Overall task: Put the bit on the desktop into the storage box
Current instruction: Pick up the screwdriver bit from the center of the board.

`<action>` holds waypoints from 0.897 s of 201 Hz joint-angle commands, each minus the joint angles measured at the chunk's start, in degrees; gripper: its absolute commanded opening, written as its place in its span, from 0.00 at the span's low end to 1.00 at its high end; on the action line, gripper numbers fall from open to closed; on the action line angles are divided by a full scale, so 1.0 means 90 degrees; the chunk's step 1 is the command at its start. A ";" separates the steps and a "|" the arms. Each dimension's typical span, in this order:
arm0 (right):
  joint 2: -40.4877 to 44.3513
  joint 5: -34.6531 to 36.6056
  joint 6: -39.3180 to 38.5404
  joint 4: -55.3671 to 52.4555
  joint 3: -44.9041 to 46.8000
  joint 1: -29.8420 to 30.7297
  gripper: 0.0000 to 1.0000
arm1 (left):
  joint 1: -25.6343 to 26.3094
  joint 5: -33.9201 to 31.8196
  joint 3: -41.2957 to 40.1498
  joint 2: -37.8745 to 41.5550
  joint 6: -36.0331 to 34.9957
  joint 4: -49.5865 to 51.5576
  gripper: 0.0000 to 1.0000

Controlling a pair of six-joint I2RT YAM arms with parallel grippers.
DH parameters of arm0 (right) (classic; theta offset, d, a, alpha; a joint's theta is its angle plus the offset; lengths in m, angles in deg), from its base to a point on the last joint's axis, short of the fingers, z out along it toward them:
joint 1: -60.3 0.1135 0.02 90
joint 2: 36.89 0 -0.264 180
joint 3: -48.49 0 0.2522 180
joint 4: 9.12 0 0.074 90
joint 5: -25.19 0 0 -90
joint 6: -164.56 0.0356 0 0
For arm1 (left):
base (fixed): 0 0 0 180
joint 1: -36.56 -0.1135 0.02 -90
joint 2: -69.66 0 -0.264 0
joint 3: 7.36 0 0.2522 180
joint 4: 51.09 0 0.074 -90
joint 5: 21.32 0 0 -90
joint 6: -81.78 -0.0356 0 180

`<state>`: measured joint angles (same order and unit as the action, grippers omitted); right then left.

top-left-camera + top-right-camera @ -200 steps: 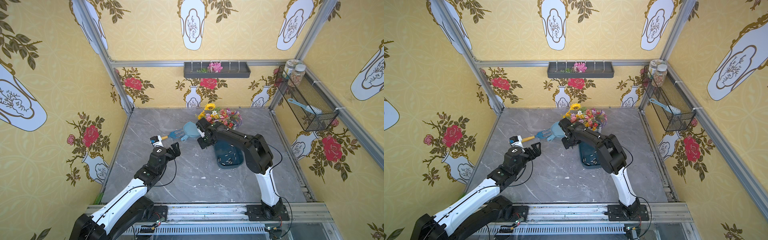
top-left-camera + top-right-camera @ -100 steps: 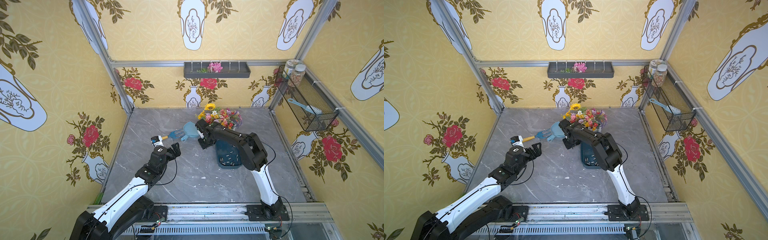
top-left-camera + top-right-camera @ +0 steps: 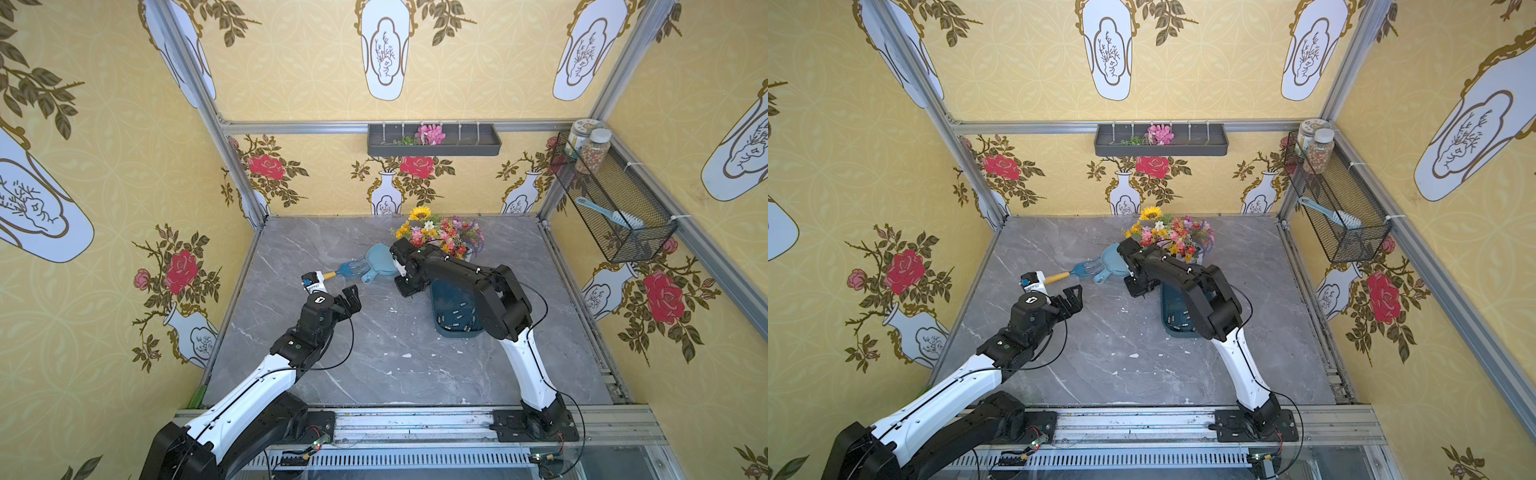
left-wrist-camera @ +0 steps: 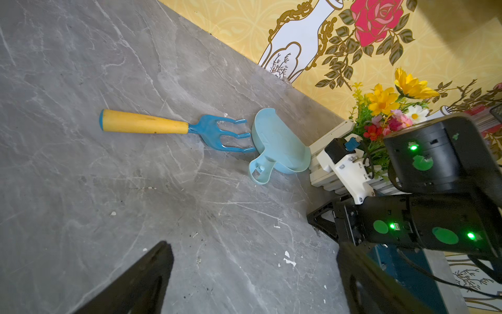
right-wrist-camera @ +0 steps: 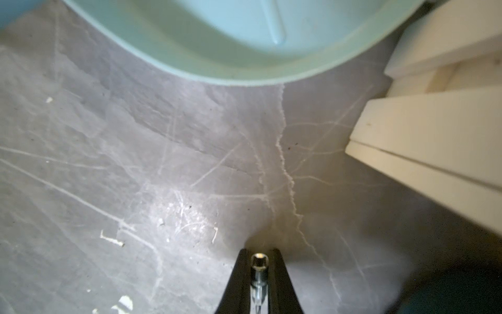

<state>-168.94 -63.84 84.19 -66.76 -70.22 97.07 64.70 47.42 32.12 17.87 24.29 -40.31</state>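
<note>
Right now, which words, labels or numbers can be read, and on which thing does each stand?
No text can be read.
Label on the jar in the wire basket: too small.
White mark on the left arm: a logo shape, no letters.

High stereo pair overhead, wrist cameras near desktop (image 5: pixel 135 163)

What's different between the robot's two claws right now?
The left claw stands wide open and empty; the right claw is shut on a small metal bit. The left claw hovers over bare desktop near the fork; the right claw is low between the dustpan and the storage box. Both are black and two-fingered.
</note>
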 commanded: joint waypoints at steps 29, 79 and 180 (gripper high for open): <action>0.0078 -0.0007 0.0070 -0.0204 0.0196 0.0015 0.09 | -0.0012 -0.0060 -0.0015 0.0038 -0.0076 -0.0030 1.00; 0.0443 0.0024 0.0083 -0.0183 0.0291 0.0064 0.08 | -0.0026 -0.0080 -0.0045 0.0118 -0.0064 0.0023 1.00; 0.2012 -0.0004 0.0218 -0.0018 0.1135 0.0169 0.08 | -0.0041 -0.0199 -0.0025 0.0295 -0.0102 0.0194 1.00</action>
<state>-154.23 -63.91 85.08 -67.85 -62.06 98.47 64.44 46.33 32.01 20.30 24.29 -39.00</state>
